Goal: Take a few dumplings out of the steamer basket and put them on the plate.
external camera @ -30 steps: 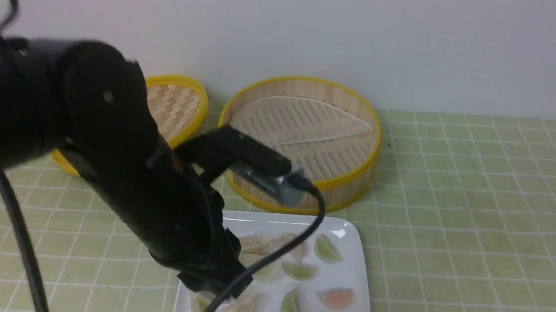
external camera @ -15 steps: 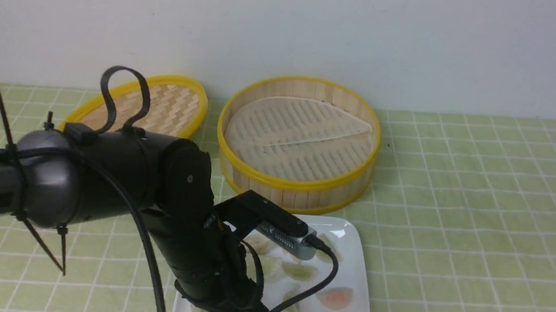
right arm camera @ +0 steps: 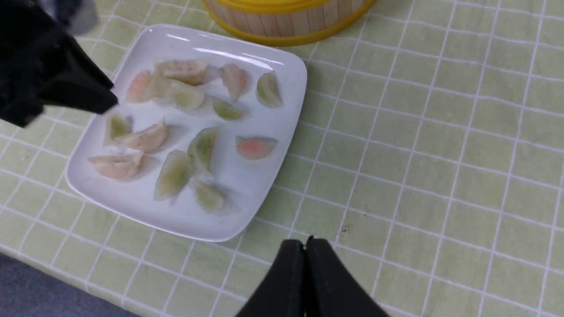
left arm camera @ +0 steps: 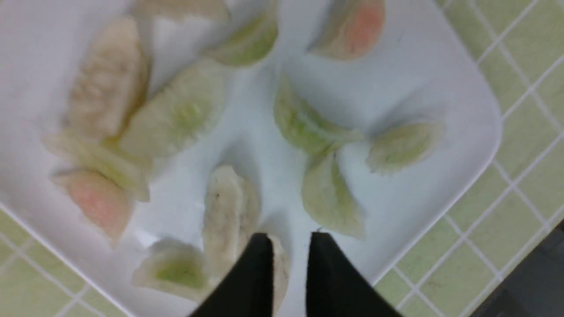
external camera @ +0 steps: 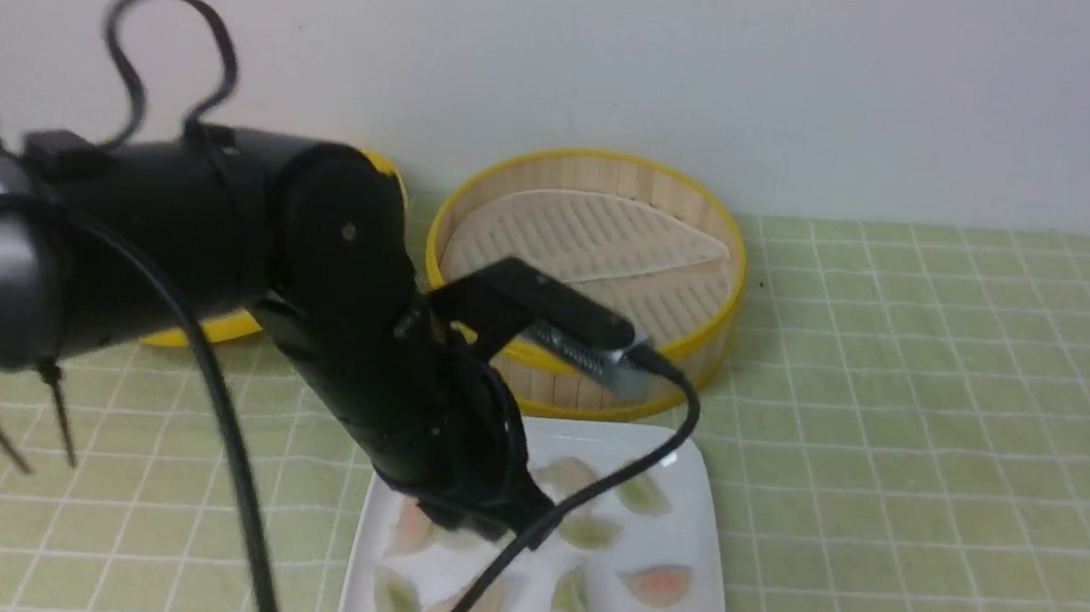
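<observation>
The right jaws stood pressed together, empty, over the bench (right arm camera: 440,132) and its green checked cloth, just off one corner of the plate (right arm camera: 246,185) (white, square, glossy, rounded at the corners). The dumplings (right arm camera: 145,138) lay scattered across the plate, about a dozen, several touching: cream ones, green-tinted ones and pink-tinted dumplings (right arm camera: 254,147), one of which lay apart from the rest. The steamer basket (right arm camera: 286,13) stood just beside the plate, with its slatted wall and both yellow rims in sight. The left jaws hung as a dark wedge over one edge of the plate, their gap hidden.
</observation>
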